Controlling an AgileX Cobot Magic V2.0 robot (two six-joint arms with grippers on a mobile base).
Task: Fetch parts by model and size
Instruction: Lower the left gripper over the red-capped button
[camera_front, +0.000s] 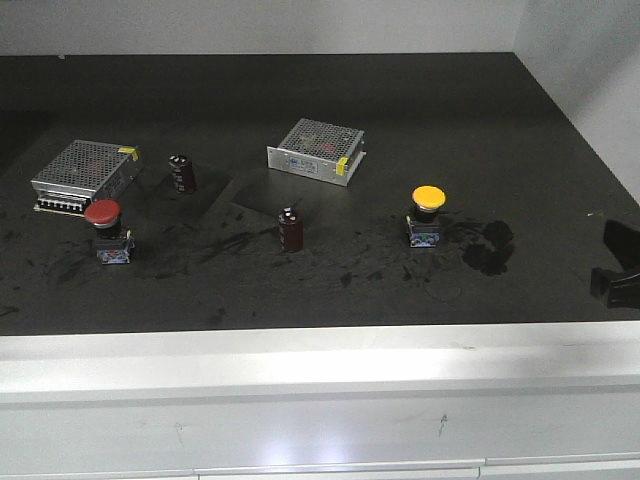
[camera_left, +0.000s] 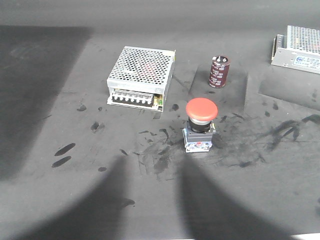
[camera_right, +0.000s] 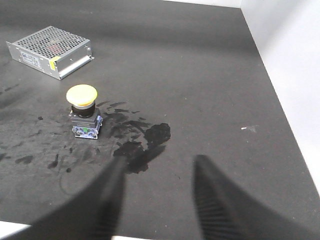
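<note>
Matt black tabletop (camera_front: 450, 100), scuffed w/ shinier dark smears. Perforated box (camera_left: 141, 75) and second box (camera_right: 50, 51): bright bare sheet metal (yellow stick-on labels at the edges). Red-capped switch (camera_left: 201, 125) and yellow-capped switch (camera_right: 83, 110) show smooth, satin plastic caps on dark plastic bases. Maroon cylinder (camera_left: 219, 71) wears a glossy sleeve; front ledge (camera_front: 300, 365) is smooth, pale, semi-gloss.

red switch (camera_left: 200, 125): near side open | metal box (camera_left: 141, 77), cylinder (camera_left: 219, 71) close behind | yellow switch (camera_right: 83, 110): clear all round

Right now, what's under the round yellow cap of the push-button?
Under the yellow cap: a black collar and dark blocky base with blue marks. The tabletop patch beneath the base is hidden.
</note>
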